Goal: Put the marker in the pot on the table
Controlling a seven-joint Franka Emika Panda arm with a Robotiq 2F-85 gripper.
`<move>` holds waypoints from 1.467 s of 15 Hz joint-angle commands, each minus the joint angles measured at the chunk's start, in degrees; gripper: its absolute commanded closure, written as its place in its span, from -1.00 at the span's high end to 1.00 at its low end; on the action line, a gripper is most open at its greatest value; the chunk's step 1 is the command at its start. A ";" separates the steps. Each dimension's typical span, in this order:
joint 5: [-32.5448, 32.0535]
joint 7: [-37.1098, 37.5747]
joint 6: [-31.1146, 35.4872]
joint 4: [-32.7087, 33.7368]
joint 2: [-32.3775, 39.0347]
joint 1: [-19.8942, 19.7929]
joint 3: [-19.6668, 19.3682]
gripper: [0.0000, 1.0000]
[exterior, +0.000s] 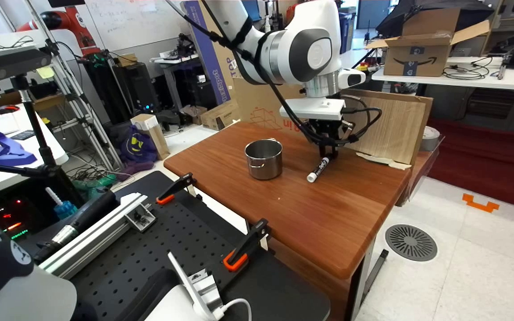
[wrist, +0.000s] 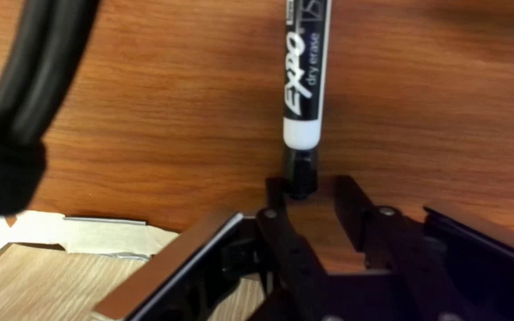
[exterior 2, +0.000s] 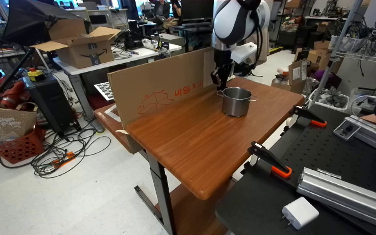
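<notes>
The marker (exterior: 318, 170), whitish with a black label and a dark end, lies on the reddish-brown table (exterior: 283, 209) to one side of the silvery pot (exterior: 263, 162). The pot stands upright and also shows in an exterior view (exterior 2: 236, 103), where the marker is hidden. My gripper (exterior: 328, 152) points down at table level over the marker's dark end. In the wrist view the marker (wrist: 304, 80) has its dark end between the open fingertips (wrist: 310, 187), close to the left finger, with a gap to the right finger.
A cardboard panel (exterior 2: 162, 88) stands along the table's far edge, close behind the gripper. A black perforated workbench (exterior: 185, 240) with orange clamps (exterior: 235, 261) adjoins the near edge. Torn tape (exterior: 382, 160) lies at the panel's foot.
</notes>
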 commanded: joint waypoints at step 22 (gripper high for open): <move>-0.24 0.06 4.46 -4.37 -4.01 0.08 -0.11 1.00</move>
